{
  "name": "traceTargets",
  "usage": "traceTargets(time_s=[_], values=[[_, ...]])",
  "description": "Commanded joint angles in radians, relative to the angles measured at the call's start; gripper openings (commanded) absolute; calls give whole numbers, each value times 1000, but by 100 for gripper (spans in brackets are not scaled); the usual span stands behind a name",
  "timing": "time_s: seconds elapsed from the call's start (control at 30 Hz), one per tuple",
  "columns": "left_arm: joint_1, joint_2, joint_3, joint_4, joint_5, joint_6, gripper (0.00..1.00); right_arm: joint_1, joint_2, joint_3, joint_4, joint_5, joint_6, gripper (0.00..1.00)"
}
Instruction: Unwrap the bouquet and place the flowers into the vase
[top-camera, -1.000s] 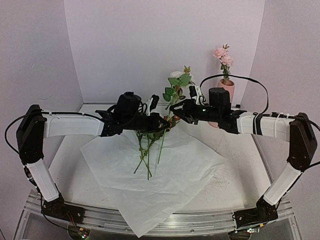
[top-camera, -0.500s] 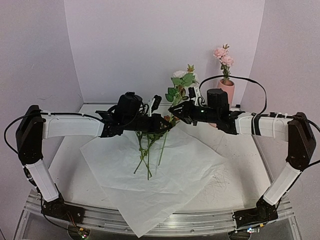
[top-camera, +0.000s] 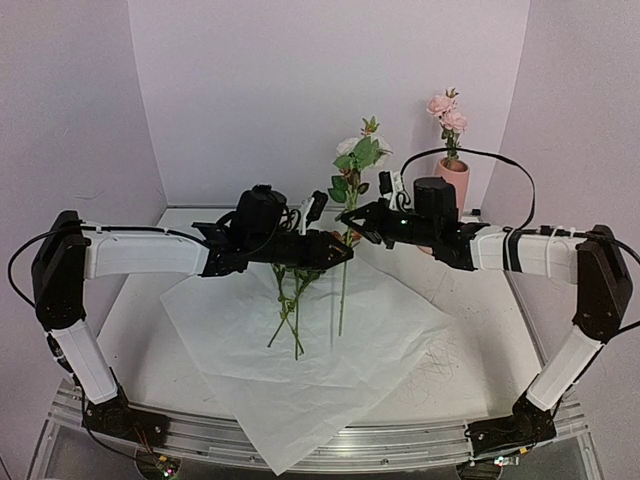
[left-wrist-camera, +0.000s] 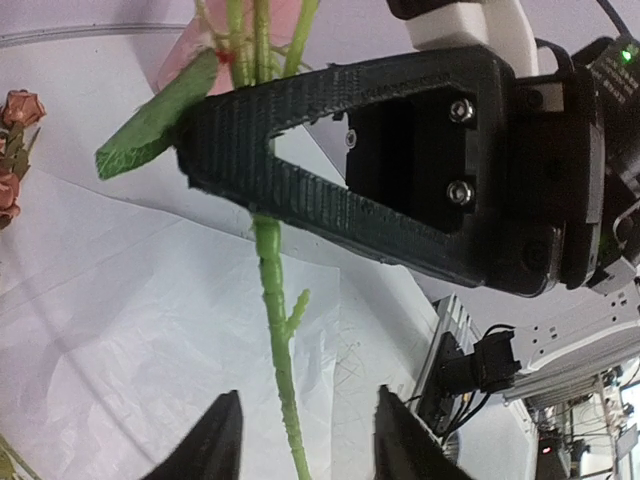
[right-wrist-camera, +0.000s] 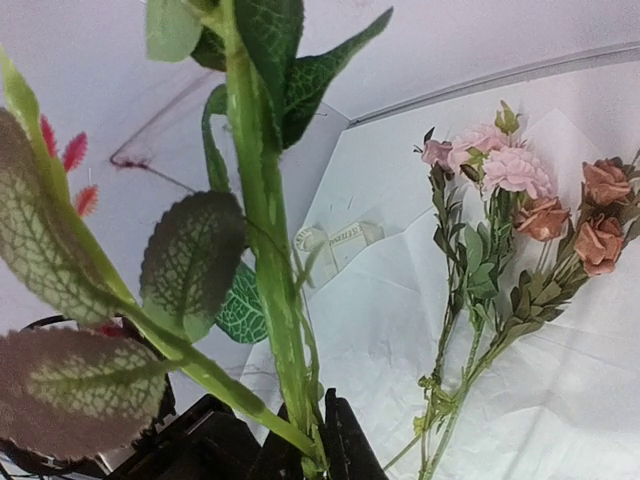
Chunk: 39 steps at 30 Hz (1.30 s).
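Stem (top-camera: 341, 290): single flower w/ green leaves, hanging upright in mid-air, lower end just above the paper (top-camera: 330, 380). Looks to me like a handover between arms.
right gripper (right-wrist-camera: 300, 450): clamped on the stem just under the leaves. Holds it vertical, I'd guess so it can drop straight into a narrow mouth.
left gripper (left-wrist-camera: 308, 440): jaws apart, stem runs between the fingertips w/o touching afaict. Sits just below the right gripper and carries nothing.
vase (top-camera: 453, 182): upright at back right of the desk (top-camera: 480, 370), behind the right arm. Holds a few pink roses (top-camera: 445, 108), heads well above the rim. Can't see the mouth, so can't judge free room.
flowers (top-camera: 290, 300): rest of the bunch lies on the paper under the left gripper, pink + brownish heads, not in the vase yet.
wrap: paper is spread flat on the desk, ribbon (right-wrist-camera: 338, 238) loose at its far edge, so I count unwrapping as done.
next (my call): swing the right arm back to the vase and lower the stem in. Risk is leaves snagging on the pink roses.
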Motion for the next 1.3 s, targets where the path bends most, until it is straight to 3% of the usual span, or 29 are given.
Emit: traceTargets(time_s=[0.0, 0.1, 0.3, 0.47, 0.57, 0.93, 1.27], values=[[-5, -81, -18, 51, -69, 25, 59, -3, -144, -46, 33, 78, -157, 0], [-4, -115, -53, 51, -129, 35, 67, -2, -235, -90, -20, 202, -299, 0], [-4, -123, -70, 48, -145, 58, 67, -4, -391, -130, -116, 612, -620, 0], [-4, -111, -71, 49, -142, 61, 67, -9, -397, -56, -151, 975, -827, 0], [-4, -111, -69, 48, -148, 61, 67, -40, -363, 21, -152, 1100, -902, 0], [-4, -134, -104, 47, -167, 67, 67, -244, -235, 354, -162, 1042, -916, 0], [-5, -153, -120, 39, -194, 74, 67, -304, -35, 707, -161, 986, -962, 0]])
